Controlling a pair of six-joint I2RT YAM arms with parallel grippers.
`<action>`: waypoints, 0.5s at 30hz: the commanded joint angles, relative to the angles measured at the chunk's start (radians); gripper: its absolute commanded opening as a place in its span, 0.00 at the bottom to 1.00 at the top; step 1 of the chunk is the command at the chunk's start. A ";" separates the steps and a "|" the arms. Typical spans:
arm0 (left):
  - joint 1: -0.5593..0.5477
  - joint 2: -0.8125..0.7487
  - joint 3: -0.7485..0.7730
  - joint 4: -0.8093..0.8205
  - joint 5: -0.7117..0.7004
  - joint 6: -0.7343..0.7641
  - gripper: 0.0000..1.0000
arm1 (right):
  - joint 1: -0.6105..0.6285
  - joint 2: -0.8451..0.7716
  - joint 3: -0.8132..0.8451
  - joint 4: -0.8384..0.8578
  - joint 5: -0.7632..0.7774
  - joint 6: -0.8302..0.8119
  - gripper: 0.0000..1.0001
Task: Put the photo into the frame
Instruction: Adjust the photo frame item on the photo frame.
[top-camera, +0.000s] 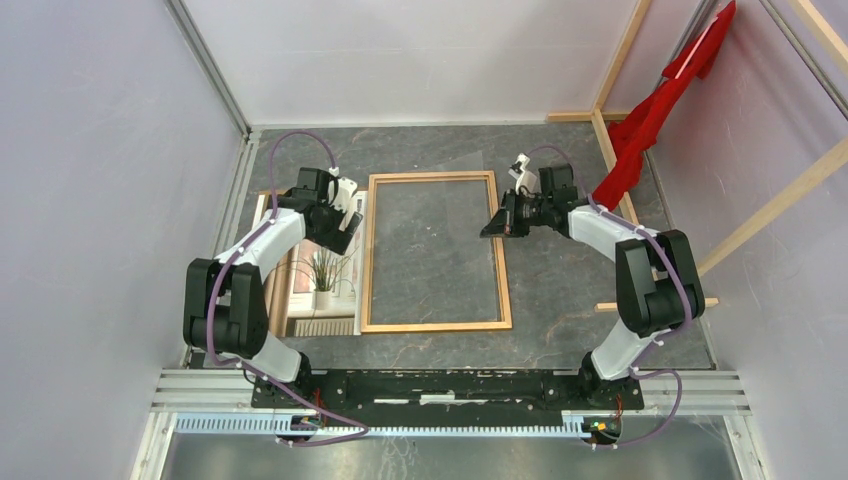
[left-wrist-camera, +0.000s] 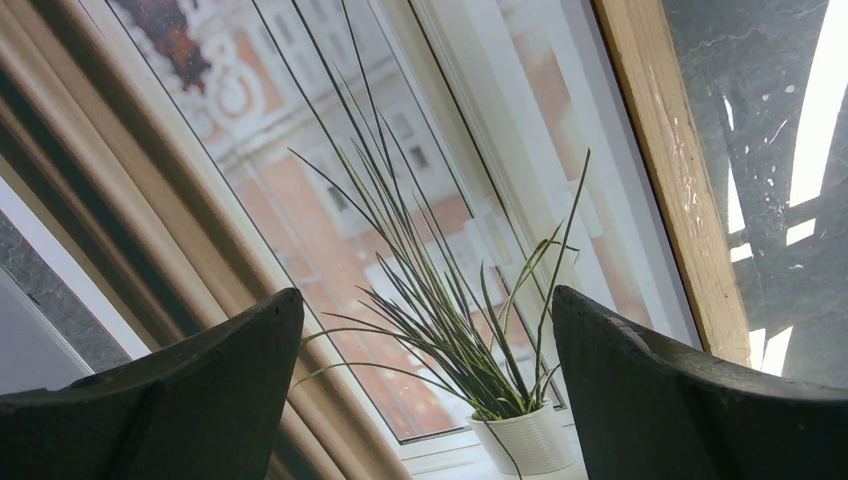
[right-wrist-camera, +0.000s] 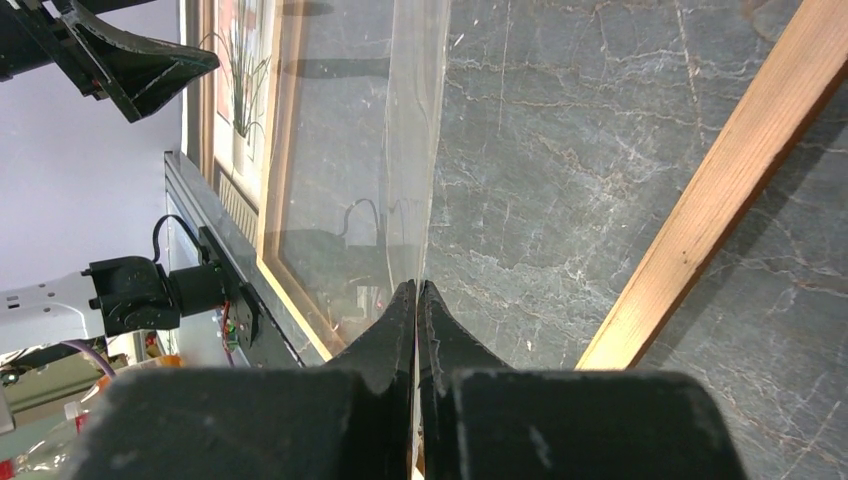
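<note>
Two states: left hand (left-wrist-camera: 425, 310) gapes above the photo (left-wrist-camera: 400, 200), right hand (right-wrist-camera: 417, 290) pinches the clear sheet (right-wrist-camera: 410, 150) by the frame (top-camera: 436, 325).

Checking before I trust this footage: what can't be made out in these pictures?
- Top view: the upper part of the photo, hidden under the left arm.
- Right wrist view: the full extent of the clear sheet, seen nearly edge-on.
- Left wrist view: whether the left end effector touches the photo; its height is unreadable.

My left arm (top-camera: 262, 245) and right arm (top-camera: 610, 232) wear white shells over chunky black joints, a purple cable (top-camera: 300, 135) looping along each; left gripper (left-wrist-camera: 428, 305) and right gripper (right-wrist-camera: 417, 290) show matte black wedge fingers (left-wrist-camera: 640, 385).
</note>
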 joint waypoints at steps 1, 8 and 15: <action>0.007 -0.006 0.027 0.002 0.014 -0.012 1.00 | -0.015 0.008 0.056 -0.004 -0.004 -0.036 0.02; 0.008 -0.006 0.026 0.002 0.017 -0.011 1.00 | -0.021 0.029 0.074 -0.037 0.006 -0.046 0.03; 0.007 -0.001 0.026 0.004 0.024 -0.013 1.00 | -0.024 0.049 0.107 -0.075 0.013 -0.067 0.03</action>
